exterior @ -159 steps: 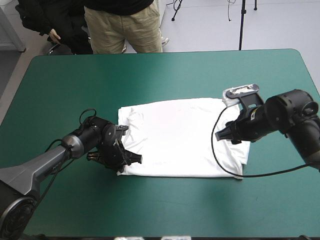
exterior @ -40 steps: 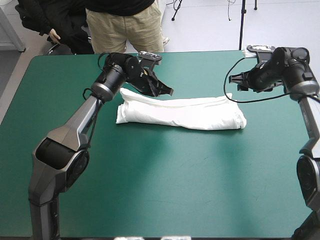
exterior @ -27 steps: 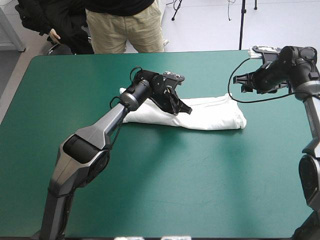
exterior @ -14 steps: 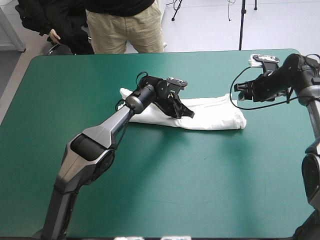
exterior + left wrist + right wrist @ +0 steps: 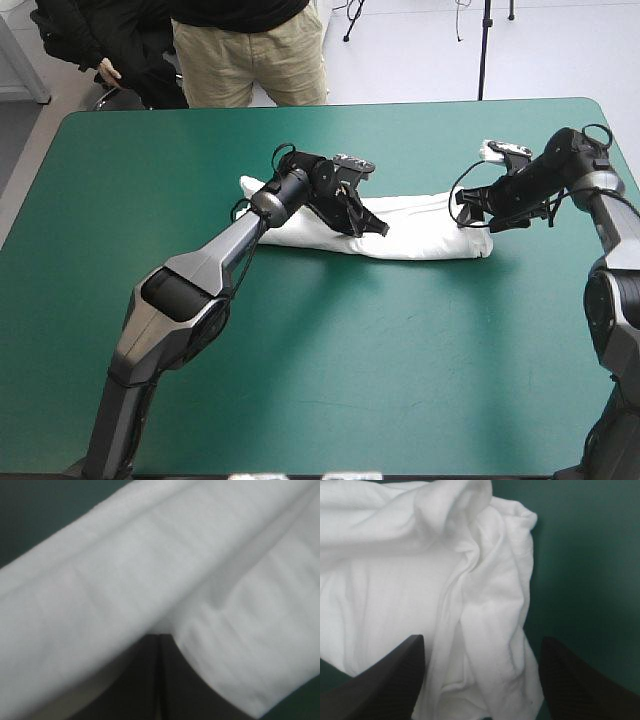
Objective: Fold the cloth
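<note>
1 T-shirt (image 5: 420, 236); L gripper (image 5: 381, 229) + R gripper (image 5: 465, 214) = 2; 1 table (image 5: 300, 360)

The left arm (image 5: 215, 248) is built of smooth silver-grey links that give way to rounded black joints and a black wrist just behind the fingers (image 5: 145, 680). The left gripper (image 5: 378, 228) ends in two broad black fins, seemingly matte, though its wrist view is blurred. The right arm (image 5: 618, 240) matches it, with a grey link, a black wrist and a black-finned right gripper (image 5: 472, 215).

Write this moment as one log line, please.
T-shirt: folded long band | left pincer: shut, at its middle | right pincer: open, at its end
</note>
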Robot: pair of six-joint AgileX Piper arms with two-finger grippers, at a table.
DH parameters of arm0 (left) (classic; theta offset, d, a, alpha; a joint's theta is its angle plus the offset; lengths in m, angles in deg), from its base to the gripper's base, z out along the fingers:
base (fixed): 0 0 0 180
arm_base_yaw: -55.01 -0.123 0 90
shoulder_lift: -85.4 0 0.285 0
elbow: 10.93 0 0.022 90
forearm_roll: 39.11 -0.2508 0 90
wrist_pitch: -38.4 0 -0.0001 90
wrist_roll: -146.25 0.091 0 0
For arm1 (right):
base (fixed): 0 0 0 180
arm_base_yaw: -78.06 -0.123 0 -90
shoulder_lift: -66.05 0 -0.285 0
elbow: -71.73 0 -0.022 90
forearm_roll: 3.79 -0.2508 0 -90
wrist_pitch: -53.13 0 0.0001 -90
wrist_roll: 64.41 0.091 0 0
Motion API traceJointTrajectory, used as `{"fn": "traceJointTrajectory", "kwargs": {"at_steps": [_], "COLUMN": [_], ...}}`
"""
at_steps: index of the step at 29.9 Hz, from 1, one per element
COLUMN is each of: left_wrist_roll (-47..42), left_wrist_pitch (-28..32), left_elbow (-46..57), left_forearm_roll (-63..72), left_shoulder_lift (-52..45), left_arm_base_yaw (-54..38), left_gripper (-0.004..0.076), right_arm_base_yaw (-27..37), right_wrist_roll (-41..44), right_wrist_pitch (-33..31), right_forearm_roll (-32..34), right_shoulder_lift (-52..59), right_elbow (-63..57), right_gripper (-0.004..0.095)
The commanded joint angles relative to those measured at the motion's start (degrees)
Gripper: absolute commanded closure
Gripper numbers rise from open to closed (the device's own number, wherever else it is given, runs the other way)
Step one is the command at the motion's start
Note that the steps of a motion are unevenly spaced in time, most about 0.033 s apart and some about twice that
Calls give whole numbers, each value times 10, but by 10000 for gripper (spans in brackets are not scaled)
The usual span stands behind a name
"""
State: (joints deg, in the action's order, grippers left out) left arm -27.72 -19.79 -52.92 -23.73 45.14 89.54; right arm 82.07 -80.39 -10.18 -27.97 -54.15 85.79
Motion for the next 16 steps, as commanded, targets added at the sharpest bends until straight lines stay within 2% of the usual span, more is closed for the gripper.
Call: {"fn": "traceJointTrajectory", "kwargs": {"at_steps": [1, 4, 8, 11, 12, 15, 16], "left_wrist_roll": [-1, -1, -1, -1, -1, -1, 0], "left_wrist_pitch": [-7, -7, -7, -6, -6, -7, -7], "left_elbow": [-14, -14, -14, -14, -14, -14, -14], "left_forearm_roll": [22, 21, 19, 17, 17, 17, 17], "left_shoulder_lift": [-33, -33, -33, -33, -33, -33, -33], "left_arm_base_yaw": [3, 3, 3, 3, 3, 3, 3], "left_gripper": [741, 741, 741, 741, 741, 741, 741], "right_arm_base_yaw": [5, 5, 5, 1, -2, -2, -2], "right_wrist_roll": [-13, -25, -48, -58, -58, -56, -56], "right_wrist_pitch": [1, 1, 2, -9, -11, -18, -18], "right_forearm_roll": [-30, -46, -103, -130, -130, -130, -130], "right_shoulder_lift": [12, -1, -14, -27, -29, -36, -36], "right_elbow": [12, 12, 6, 5, 5, 5, 5], "right_gripper": [285, 286, 290, 345, 375, 584, 711]}}
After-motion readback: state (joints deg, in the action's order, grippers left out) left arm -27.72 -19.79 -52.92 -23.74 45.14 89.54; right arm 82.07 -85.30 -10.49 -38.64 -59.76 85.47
